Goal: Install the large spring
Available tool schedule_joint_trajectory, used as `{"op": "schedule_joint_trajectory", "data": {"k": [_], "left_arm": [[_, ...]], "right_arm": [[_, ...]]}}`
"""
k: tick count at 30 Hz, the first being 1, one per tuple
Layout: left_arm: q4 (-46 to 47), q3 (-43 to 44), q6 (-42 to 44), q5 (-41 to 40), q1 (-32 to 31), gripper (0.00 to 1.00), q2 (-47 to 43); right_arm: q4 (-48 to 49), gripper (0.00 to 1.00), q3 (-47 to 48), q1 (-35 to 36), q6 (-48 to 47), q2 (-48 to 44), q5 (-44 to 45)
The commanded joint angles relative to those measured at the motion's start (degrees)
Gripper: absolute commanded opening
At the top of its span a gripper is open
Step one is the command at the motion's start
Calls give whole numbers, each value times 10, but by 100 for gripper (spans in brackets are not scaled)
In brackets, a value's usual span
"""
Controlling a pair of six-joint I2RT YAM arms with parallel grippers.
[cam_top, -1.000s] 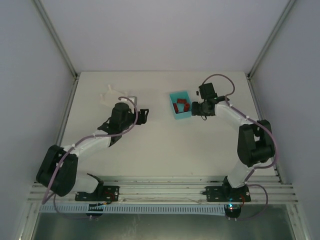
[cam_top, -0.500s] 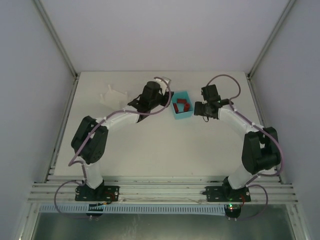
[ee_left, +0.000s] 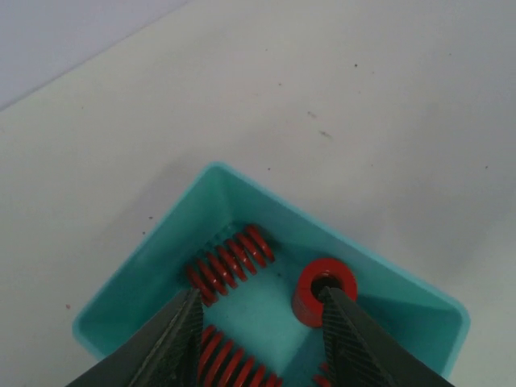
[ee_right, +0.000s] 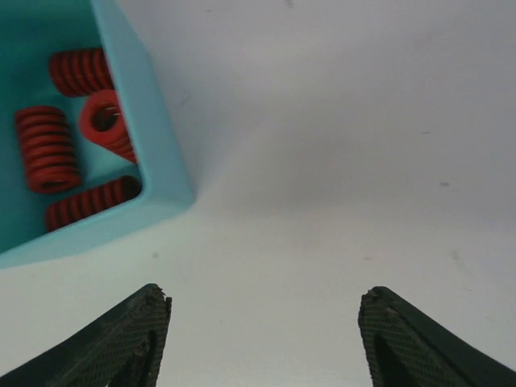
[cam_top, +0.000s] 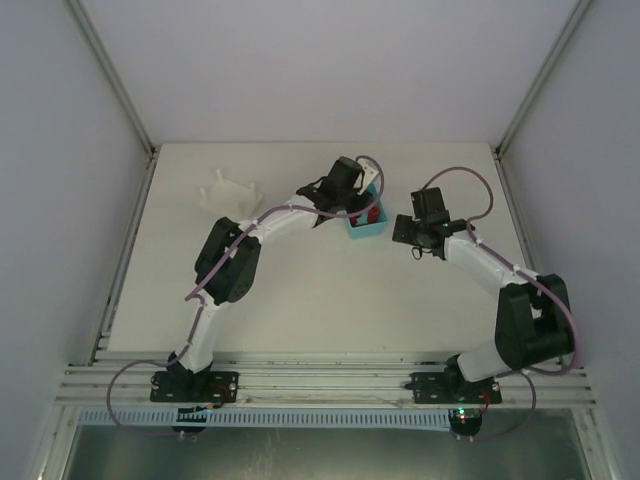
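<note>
A teal bin (ee_left: 137, 278) holds several red springs. One spring (ee_left: 230, 262) lies on its side, another (ee_left: 322, 286) stands on end, and a third (ee_left: 234, 359) lies at the bottom edge of the left wrist view. My left gripper (ee_left: 258, 310) is open above the bin, its right fingertip over the upright spring's hole. In the top view the left gripper (cam_top: 358, 203) hovers over the bin (cam_top: 368, 228). My right gripper (ee_right: 266, 310) is open and empty over bare table, right of the bin (ee_right: 153, 153). It also shows in the top view (cam_top: 398, 228).
A white plastic fixture (cam_top: 228, 192) sits at the back left of the table. The enclosure walls and metal posts stand close on both sides. The left arm stretches diagonally across the table's middle.
My left arm has swung right, from beside the white fixture to above the teal bin. My right gripper has drawn back a little from the bin, toward the near side.
</note>
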Motion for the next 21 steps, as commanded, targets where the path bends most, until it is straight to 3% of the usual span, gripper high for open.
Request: {"op": "schedule_joint_trajectory", "data": {"k": [1,10,14,21], "left_arm": [[-41,-5,-11,-5,5,45,-24],[64,-178,-124,-4,49,48,-162],[121,-284,-174,-23,71,52,-236],[194,-460,-212,-70,93,71,-368]], "right_arm": [[28,64,50,-4,-37,45,-118],[-40,43,194,14,-105,146,-124],[-122,45,263,54,-64,194,-39],[-143,46,315,91,38,242,34]]}}
